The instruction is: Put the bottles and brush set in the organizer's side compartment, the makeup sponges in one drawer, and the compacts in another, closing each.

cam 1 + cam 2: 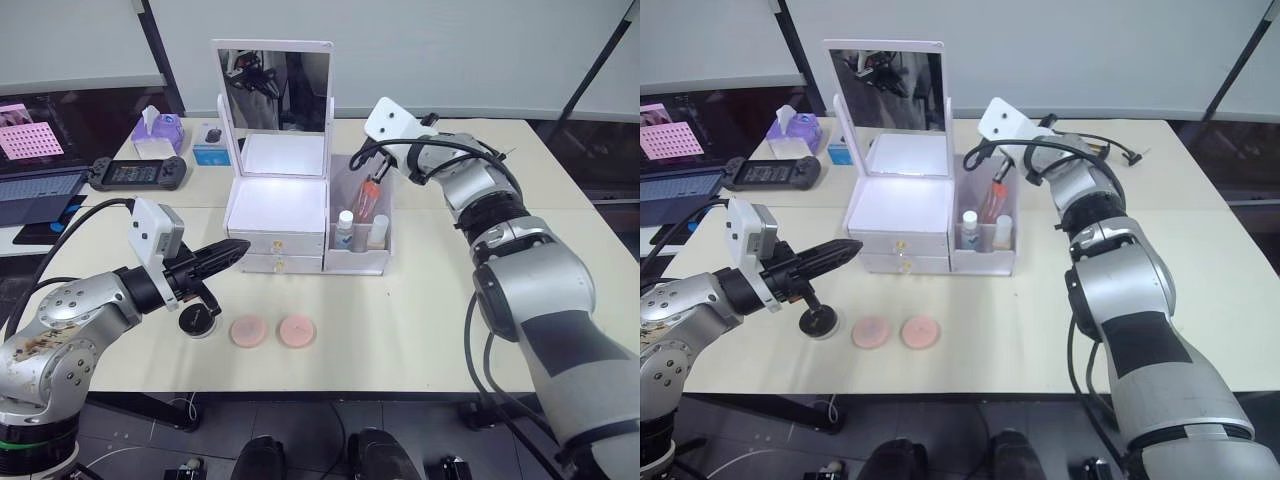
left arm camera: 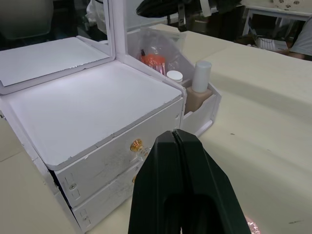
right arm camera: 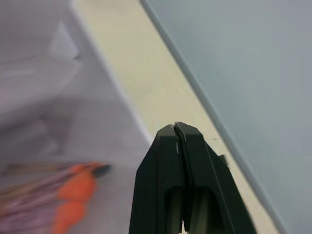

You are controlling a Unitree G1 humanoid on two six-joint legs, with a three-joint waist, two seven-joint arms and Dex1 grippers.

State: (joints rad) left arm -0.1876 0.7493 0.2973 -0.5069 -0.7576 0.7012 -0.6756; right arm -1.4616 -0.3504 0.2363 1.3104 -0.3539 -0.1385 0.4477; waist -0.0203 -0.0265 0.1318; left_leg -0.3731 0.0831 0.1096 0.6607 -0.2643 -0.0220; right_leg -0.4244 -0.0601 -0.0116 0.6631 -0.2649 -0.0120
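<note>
The white organizer [image 1: 277, 212] stands mid-table with its mirror lid up and both drawers [image 1: 276, 244] pushed in. In its side compartment [image 1: 357, 262] stand a white-capped bottle [image 1: 345, 228] and a beige bottle [image 1: 377, 232]. Behind them is the brush set [image 1: 368, 198], in a clear bag with orange parts. My right gripper [image 1: 376, 172] hangs shut just above that bag, holding nothing. My left gripper [image 1: 235, 250] is shut and empty, its tip pointing at the drawer fronts from the left. On the table in front lie two pink round sponges [image 1: 249, 331] [image 1: 297, 330] and a black round compact [image 1: 197, 320].
At the back left are a purple tissue box [image 1: 158, 130], a small blue box [image 1: 211, 150], a game controller [image 1: 137, 173] and a laptop [image 1: 40, 195]. Bare tabletop stretches to the right of the organizer and along the front edge.
</note>
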